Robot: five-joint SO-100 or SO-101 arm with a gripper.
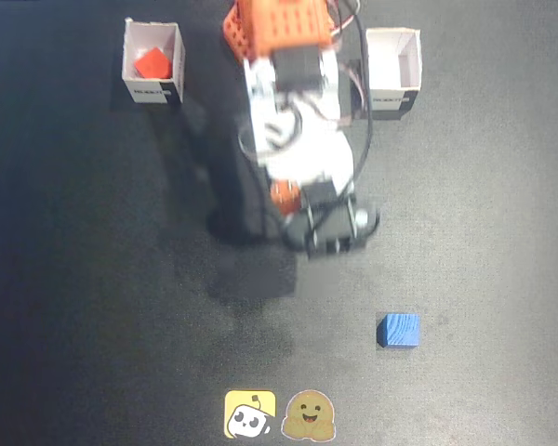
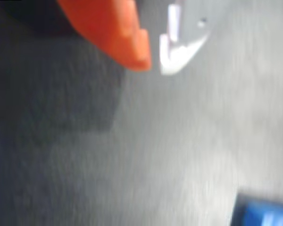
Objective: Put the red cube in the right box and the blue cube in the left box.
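So the whole surface is a dark charcoal mat (image 1: 93,279), kinda felt-like, with the arm's shadow smudged across it just left of the arm (image 1: 298,139); no room beyond it shows. Going left to right in the fixed view, using the arm as the anchor: up and to the left of it sits a white box (image 1: 130,65) with the red cube (image 1: 152,63) lying inside, tilted a bit. Down near the bottom edge, below the arm, are two little stickers, a yellow one (image 1: 250,413) and a tan blob face (image 1: 308,415). The gripper (image 2: 152,65) shows in the wrist view as an orange finger (image 2: 118,33) and a white finger (image 2: 179,52) with only a narrow gap between the tips, nothing in there. Just right of the arm's base is the other white box (image 1: 409,58), empty. The blue cube (image 1: 399,330) sits on the mat, below and right of the arm, well apart from both boxes; the blurry wrist view catches it in the bottom right corner (image 2: 266,215).
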